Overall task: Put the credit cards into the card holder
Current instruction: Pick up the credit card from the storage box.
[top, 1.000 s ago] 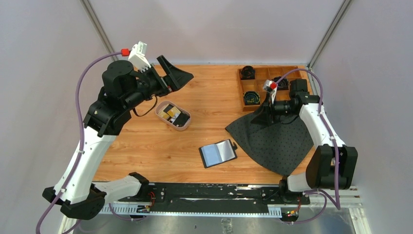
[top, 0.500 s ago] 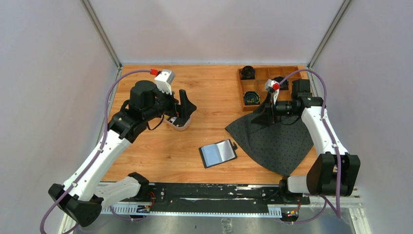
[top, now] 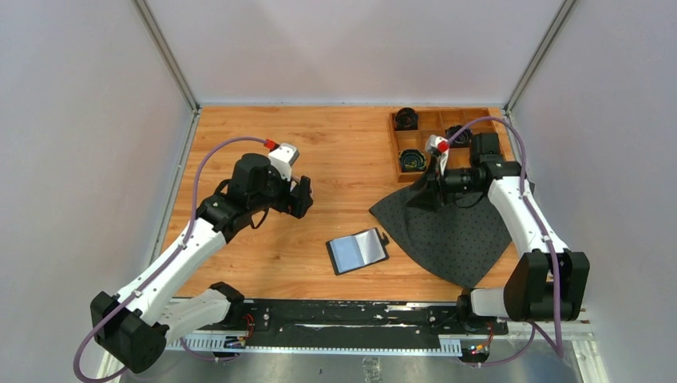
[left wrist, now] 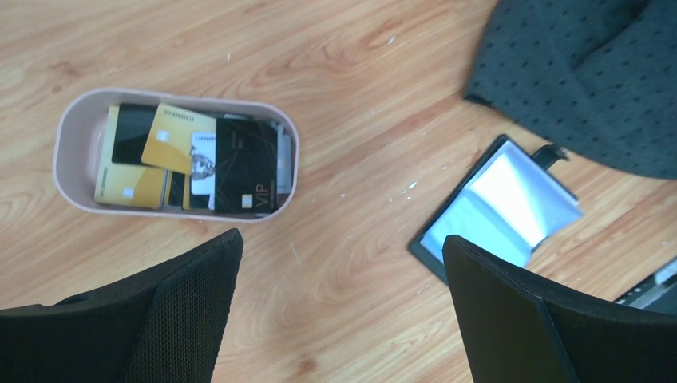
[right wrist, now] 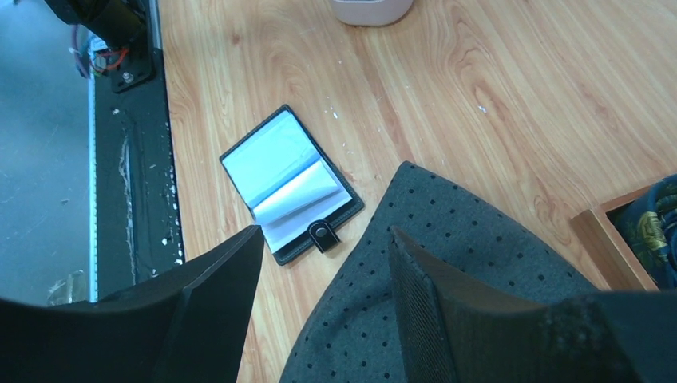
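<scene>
While the left gripper (left wrist: pixel 342 239) hangs over the wooden surface (top: pixel 343 152), its jaws stand at full spread with nothing between them. In the left wrist view the gap between the two black fingers frames bare wood only.

Credit cards (left wrist: pixel 192 155): thin gold, black and white plastic rectangles, overlapping in a loose pile inside the pale pink oval tray (left wrist: pixel 72 136), upper left of the left wrist view. The tray lies beyond the fingertips and apart from them. In the top view the left arm covers it.

Card holder (top: pixel 358 250): small black leather-like bifold, lying open and flat at lower centre of the top view, pale inner sleeves up. No card shows in it. Its snap tab points toward the black dotted cloth (top: pixel 455 227); whether tab and cloth edge touch, I cannot tell.

Right gripper (right wrist: pixel 323 239): jaws partly apart, holding nothing, above the back left edge of the cloth. The open holder lies beyond its fingertips in the right wrist view.

Wooden compartment box (top: pixel 435 140): upper right of the top view, behind the cloth, with dark round items in some compartments.
</scene>
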